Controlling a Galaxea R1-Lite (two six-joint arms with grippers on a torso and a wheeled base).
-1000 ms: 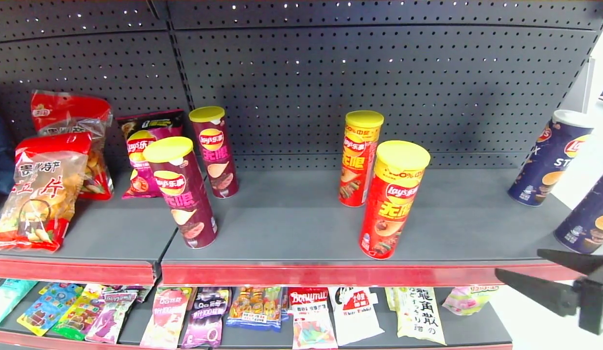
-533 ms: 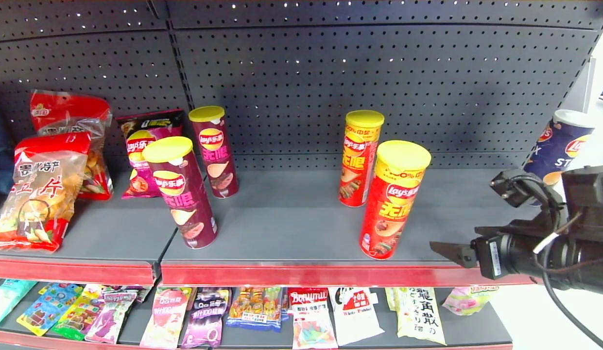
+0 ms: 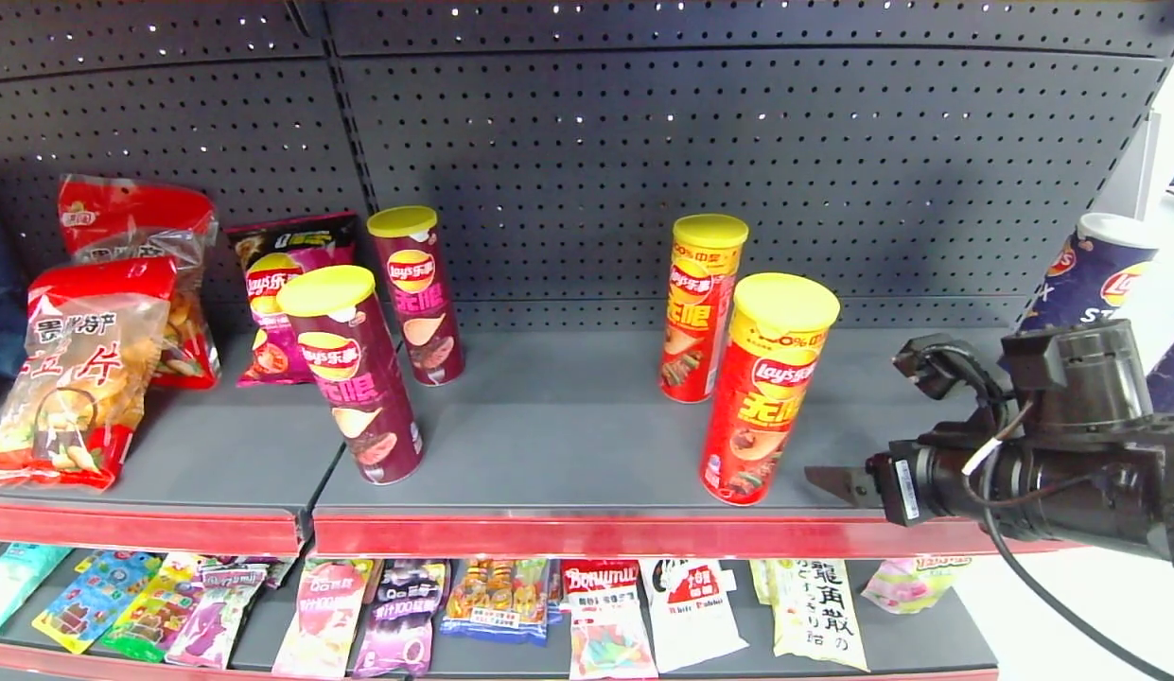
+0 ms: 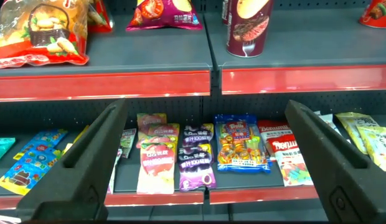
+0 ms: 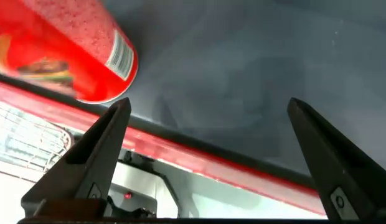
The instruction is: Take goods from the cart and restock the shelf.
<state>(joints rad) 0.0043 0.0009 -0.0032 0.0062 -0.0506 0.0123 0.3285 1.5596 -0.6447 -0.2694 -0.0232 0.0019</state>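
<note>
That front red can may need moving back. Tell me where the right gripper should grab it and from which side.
Grip the front red can around its mid-body, below the yellow lid, coming level from the robot's right, where the open right gripper sits near its base. It stands upright, tall and narrow, so a low grip would probably tip it.

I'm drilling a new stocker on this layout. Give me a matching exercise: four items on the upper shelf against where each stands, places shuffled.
Items
1. front maroon cylindrical chip can with yellow lid
2. front red cylindrical chip can with yellow lid
3. dark blue cylindrical chip can with white lid
4. front red-and-clear plastic snack bag

Places
A. far left end of the upper shelf
B. beside the right gripper
C. far right, at the back
D. by that shelf's seam

Pairs: 1-D, 2-B, 3-C, 4-A
</note>
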